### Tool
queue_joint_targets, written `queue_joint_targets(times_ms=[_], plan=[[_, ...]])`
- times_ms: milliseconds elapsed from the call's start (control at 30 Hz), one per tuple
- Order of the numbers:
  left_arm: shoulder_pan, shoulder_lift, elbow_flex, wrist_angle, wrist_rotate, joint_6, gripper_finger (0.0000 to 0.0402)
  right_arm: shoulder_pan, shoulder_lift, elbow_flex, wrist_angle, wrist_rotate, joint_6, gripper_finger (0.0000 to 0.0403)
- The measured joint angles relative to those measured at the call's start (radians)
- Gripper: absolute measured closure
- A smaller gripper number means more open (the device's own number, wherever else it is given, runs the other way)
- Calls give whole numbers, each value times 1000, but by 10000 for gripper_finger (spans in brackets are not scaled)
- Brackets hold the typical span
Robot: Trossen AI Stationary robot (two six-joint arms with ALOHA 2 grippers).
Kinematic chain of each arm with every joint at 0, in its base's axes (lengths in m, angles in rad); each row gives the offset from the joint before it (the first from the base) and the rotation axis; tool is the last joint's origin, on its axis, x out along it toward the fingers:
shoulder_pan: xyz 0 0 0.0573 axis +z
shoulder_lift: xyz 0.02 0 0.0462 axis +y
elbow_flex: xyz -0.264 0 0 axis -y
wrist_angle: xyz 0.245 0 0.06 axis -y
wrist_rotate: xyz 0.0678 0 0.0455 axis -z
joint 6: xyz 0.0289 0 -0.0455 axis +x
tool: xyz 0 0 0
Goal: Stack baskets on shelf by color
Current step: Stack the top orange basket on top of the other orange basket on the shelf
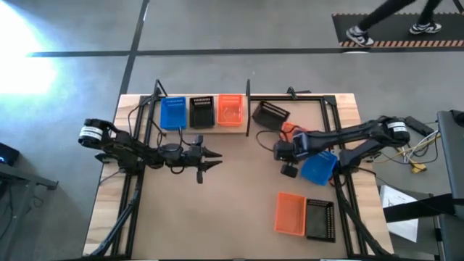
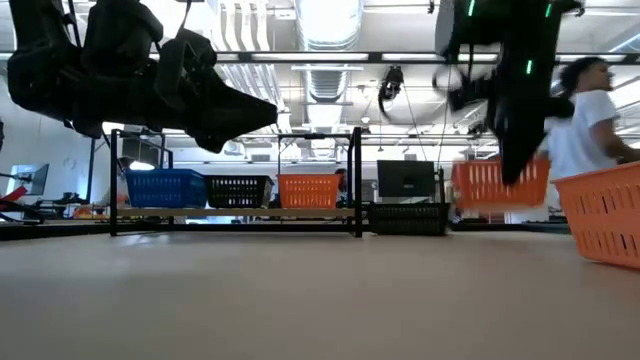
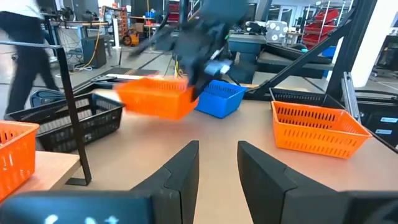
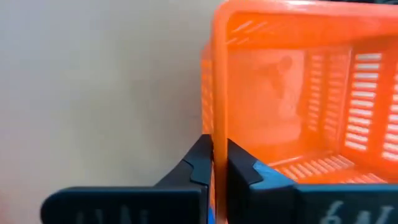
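On the wooden shelf stand a blue basket, a black one and an orange one, side by side. My right gripper is shut on another orange basket, right of the shelf and mostly hidden under the arm in the high view. It shows lifted in the low view. My left gripper hovers open in front of the shelf, touching nothing. A blue basket lies under the right arm, and a black one sits beside the shelf. My right gripper pinches the orange basket's side wall at its rim, one finger inside the basket and one outside. The fingers come from above, pointing down. The basket hangs below them, lifted clear of the table.
An orange basket and a black basket lie side by side near the table's near right edge. Black metal frame bars run along both table sides. A person moves behind the table. The table's middle is bare.
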Motion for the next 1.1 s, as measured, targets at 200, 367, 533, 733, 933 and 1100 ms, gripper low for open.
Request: queue_joint_targets(times_ms=[200, 367, 533, 733, 933, 1100], plan=[[-7, 0, 0, 0, 0, -40, 308, 205, -17, 263, -146, 131, 68, 394], [-8, 0, 0, 0, 0, -49, 308, 273, 24, 473, -75, 305, -69, 394], [-22, -37, -12, -2, 0, -49, 308, 204, 106, 608, 79, 307, -414, 394], [-58, -217, -58, -85, 0, -49, 308, -19, 232, 689, 266, 20, -684, 394], [-96, -449, -93, -295, -2, -49, 308, -239, 413, 788, 327, -78, -750, 394], [-106, -569, -124, -406, -5, -51, 308, -353, 570, 903, 272, -86, -780, 394]])
